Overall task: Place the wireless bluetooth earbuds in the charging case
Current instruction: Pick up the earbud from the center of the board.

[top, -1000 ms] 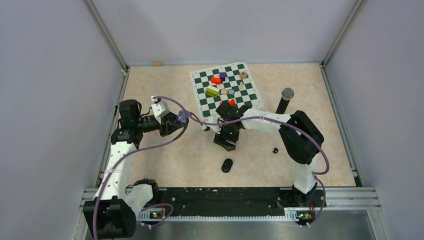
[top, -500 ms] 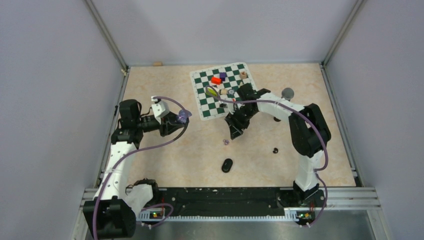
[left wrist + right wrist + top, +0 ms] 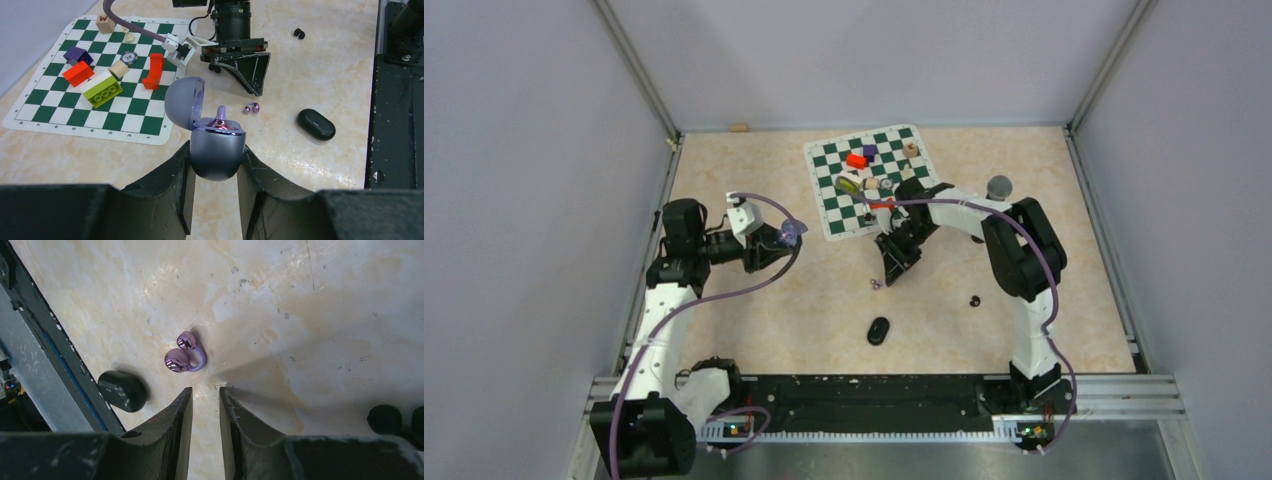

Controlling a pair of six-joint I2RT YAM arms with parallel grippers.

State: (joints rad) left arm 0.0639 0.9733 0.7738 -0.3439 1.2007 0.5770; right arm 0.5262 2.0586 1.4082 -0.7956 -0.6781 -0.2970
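Near the centre, the right pincer (image 3: pixel 205 390) hangs narrowed and empty just beyond a loose purple earbud (image 3: pixel 184 353) on the beige surface (image 3: pixel 754 170), past a black case (image 3: pixel 879 330). Leftward, the left pincer (image 3: pixel 215 150) clamps the open purple charging case (image 3: pixel 217 157), a second earbud (image 3: pixel 220 120) inside. Beyond lie the chessboard (image 3: pixel 879 180) and lilac walls (image 3: pixel 874 60).

Beige marbled worktop (image 3: pixel 754 320). At far centre, a green-and-white chessboard mat (image 3: pixel 50 111), flat, slightly skewed. On its squares, clustered: purple block (image 3: pixel 77 54) just beside red block (image 3: pixel 77 73); green studded brick (image 3: pixel 102 90) on the near side of those; small wooden peg (image 3: pixel 119 69); poker chip (image 3: pixel 130 58); red curved piece (image 3: pixel 154 70), upright. Farther back, pale pawn (image 3: pixel 129 36) and wooden letter cube (image 3: pixel 105 23). Right of the mat, grey ball-topped stick (image 3: pixel 998 188). Against the far wall, a small tan piece (image 3: pixel 740 127).
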